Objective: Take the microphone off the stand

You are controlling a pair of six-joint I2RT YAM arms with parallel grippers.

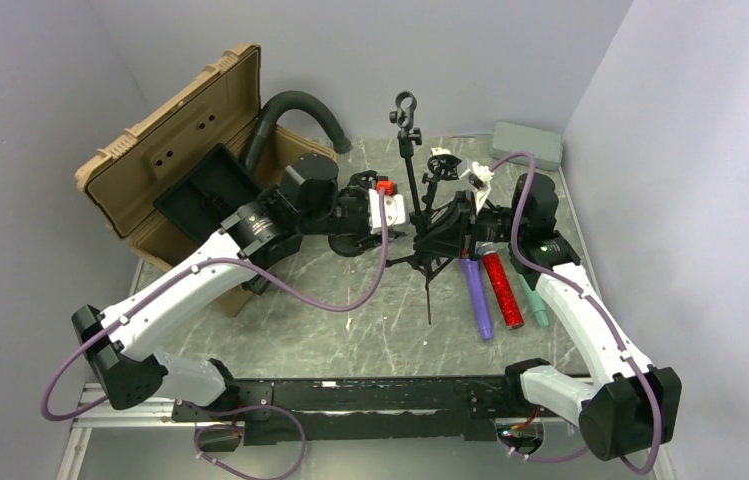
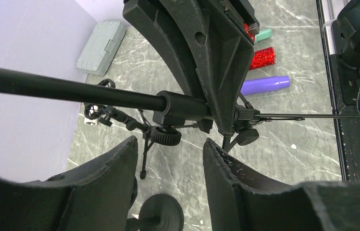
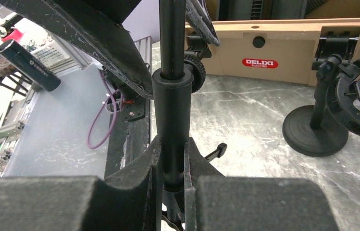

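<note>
A black tripod stand (image 1: 420, 240) stands mid-table, its thin pole rising to a clip (image 1: 405, 108) that holds nothing. My right gripper (image 1: 452, 226) is shut on the stand's thick lower tube (image 3: 170, 110), the fingers (image 3: 144, 168) pressed on both sides. My left gripper (image 1: 402, 214) is open just left of the stand; in the left wrist view the gripper (image 2: 170, 142) has the pole collar (image 2: 180, 107) just beyond its tips. Purple (image 1: 477, 298), red glitter (image 1: 502, 290) and teal (image 1: 535, 303) microphones lie on the table to the right.
A round-based stand with a shock mount (image 3: 315, 134) sits under my left wrist. A small clip stand (image 2: 102, 114) is behind. An open tan case (image 1: 185, 140) and black hose (image 1: 295, 105) are at the back left, a grey box (image 1: 528, 143) at the back right.
</note>
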